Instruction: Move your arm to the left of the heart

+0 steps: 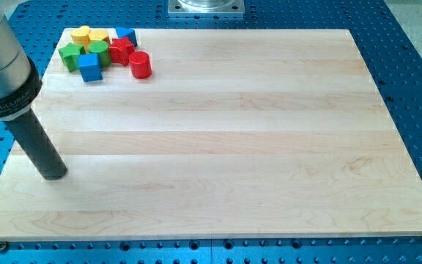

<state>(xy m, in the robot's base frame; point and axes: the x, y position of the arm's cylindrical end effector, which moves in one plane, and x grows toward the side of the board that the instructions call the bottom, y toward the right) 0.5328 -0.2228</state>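
Observation:
The blocks are bunched at the board's top left corner. Two yellow blocks sit at the back of the bunch, one on the left (81,34) and one on the right (98,37). One of them is the heart, but I cannot tell which from here. Around them are a blue block (127,34), a red star (121,50), a red cylinder (140,64), a green star (70,56), a green round block (98,50) and a blue cube (89,67). My tip (53,174) rests on the board near its left edge, far below the bunch and touching no block.
The wooden board (233,147) lies on a blue perforated table. The arm's grey body fills the view's top left corner, over the board's left edge. A metal mount shows at the view's top centre.

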